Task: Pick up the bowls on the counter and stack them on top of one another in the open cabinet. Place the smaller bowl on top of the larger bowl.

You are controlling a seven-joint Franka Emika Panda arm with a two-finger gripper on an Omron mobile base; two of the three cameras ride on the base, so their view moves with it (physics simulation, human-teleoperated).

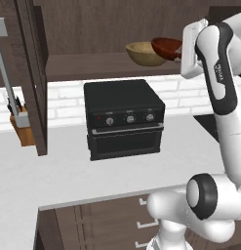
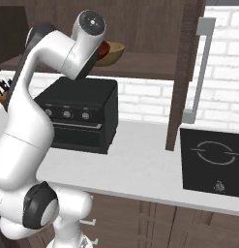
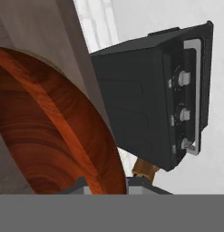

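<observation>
Up at the cabinet shelf [image 1: 88, 66], the tool [image 1: 179, 54] apparently pinched the rim of the glossy, rigid, probably slippery smaller bowl [image 1: 167, 47], at three o'clock beside the larger bowl [image 1: 144, 53].

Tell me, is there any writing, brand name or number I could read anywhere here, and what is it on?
Robot arm: a small dark vertical marking on its white link, too blurred to read.
Toaster oven: three knobs, no readable labels.
Cooktop: a circle burner sign only, no words.
</observation>
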